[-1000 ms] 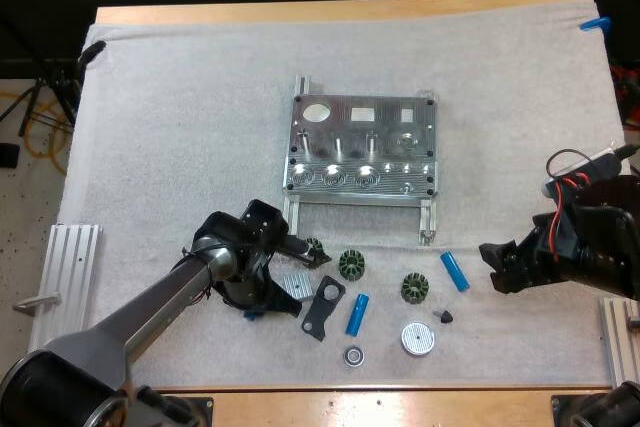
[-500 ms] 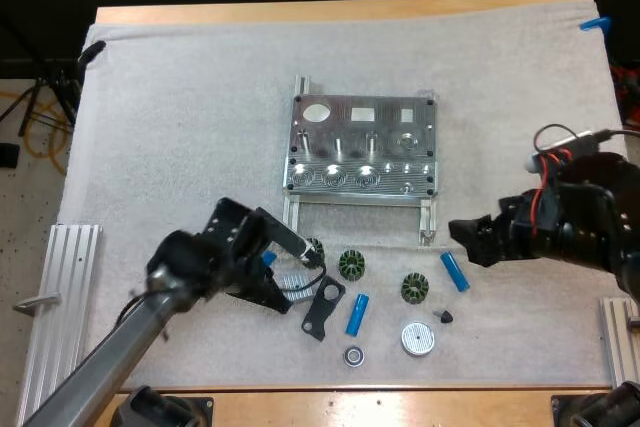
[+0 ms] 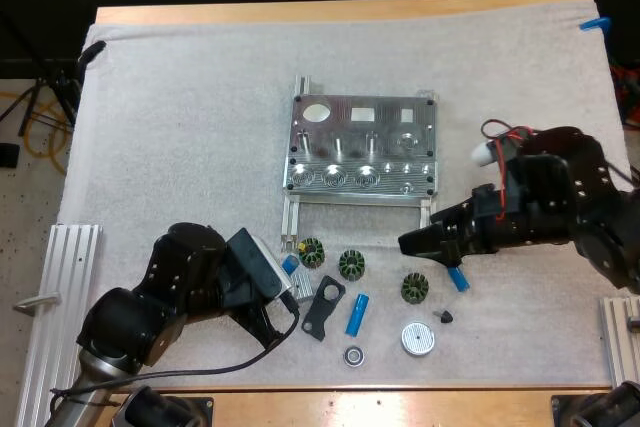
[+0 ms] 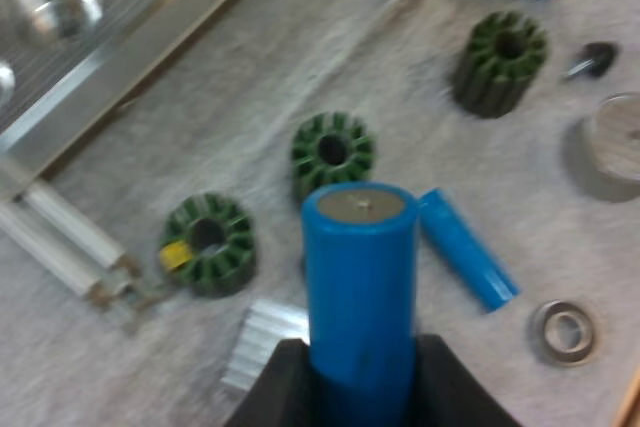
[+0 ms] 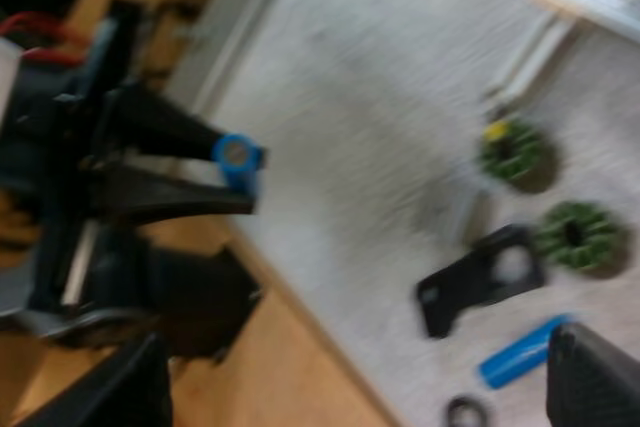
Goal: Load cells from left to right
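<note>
Snugly between left jaws: blue cell [image 4: 358, 287].

Wooden table [image 3: 340, 9] under a white mat [image 3: 180, 127]. A metal fixture [image 3: 362, 147] lies near the mat's centre. The loose parts lie between it and the near edge. These are a finned block [image 3: 301, 284], a left stator [image 3: 312, 252] with a yellow speck, a middle stator [image 3: 350, 265] and a right stator [image 3: 416, 288]. A black plate [image 3: 322, 307] lies just beside a cell [image 3: 357, 314]. A ring [image 3: 352, 355] and a disc [image 3: 417, 338] lie nearest the edge, with a cone [image 3: 445, 316] near the disc. Another cell [image 3: 458, 280] lies right of the right stator. A left rail [image 3: 70, 277] and a right rail [image 3: 618, 337] lie at the mat's sides.
</note>
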### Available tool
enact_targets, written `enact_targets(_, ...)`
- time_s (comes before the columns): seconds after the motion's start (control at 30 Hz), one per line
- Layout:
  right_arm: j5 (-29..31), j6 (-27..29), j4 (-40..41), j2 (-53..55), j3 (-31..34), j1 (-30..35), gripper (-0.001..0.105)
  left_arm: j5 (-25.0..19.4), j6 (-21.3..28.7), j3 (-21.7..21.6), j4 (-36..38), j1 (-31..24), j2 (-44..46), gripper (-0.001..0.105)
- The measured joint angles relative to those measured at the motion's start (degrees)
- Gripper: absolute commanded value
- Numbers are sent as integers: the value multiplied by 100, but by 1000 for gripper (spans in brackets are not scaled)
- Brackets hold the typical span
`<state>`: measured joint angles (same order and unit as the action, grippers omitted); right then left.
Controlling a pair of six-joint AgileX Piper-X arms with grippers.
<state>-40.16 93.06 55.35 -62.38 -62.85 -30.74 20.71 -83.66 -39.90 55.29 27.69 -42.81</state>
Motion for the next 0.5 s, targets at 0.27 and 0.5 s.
enact_targets(0.27, -233, -189, -276, -462, 0, -755, 74, 288, 378, -34, 21, 32, -1, 0)
enact_targets(0.5, -55, -621, -894, -1012, 0, -1314, 74, 314, 480, -118, 46, 544, -1, 0)
